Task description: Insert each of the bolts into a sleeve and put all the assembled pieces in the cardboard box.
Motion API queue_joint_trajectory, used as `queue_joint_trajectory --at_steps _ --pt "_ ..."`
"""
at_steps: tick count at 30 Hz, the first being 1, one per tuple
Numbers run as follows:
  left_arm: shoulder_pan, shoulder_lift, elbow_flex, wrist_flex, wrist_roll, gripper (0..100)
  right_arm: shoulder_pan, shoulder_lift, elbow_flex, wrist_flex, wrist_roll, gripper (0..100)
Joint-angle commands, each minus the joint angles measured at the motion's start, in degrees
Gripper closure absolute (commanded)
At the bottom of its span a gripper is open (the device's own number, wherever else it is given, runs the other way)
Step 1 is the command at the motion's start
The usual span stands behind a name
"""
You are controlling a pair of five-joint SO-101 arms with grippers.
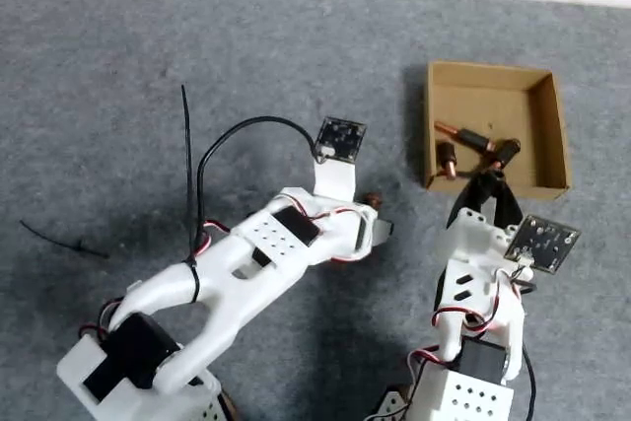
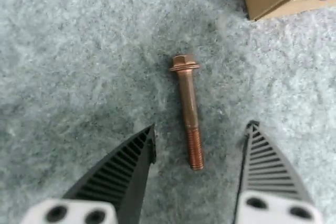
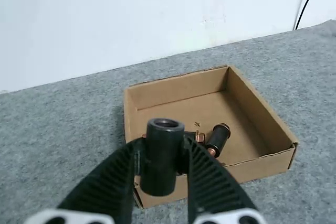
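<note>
Left wrist view: fingers (image 2: 123,174) (spread wide) flank the bolt (image 2: 187,109).

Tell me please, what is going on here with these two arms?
The right gripper is shut on a black sleeve, held upright at the near wall of the cardboard box. The left gripper hangs open above a copper bolt lying on the grey mat. Several assembled pieces lie in the box already.
</note>
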Motion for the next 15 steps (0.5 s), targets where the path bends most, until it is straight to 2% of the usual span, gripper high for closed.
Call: queue_joint_trajectory --at_steps 1,8,15 --pt "0.13 3.91 -4.0 -1.32 0.26 75 0.48 -0.84 7.78 -1.71 -0.44 98.9" --pt "0.04 18.59 -10.59 -1.49 0.26 75 0.48 -0.84 7.78 -1.71 -0.44 98.9" --pt "0.04 19.74 -11.82 -1.41 0.26 75 0.48 -0.84 7.78 -1.71 -0.44 98.8"
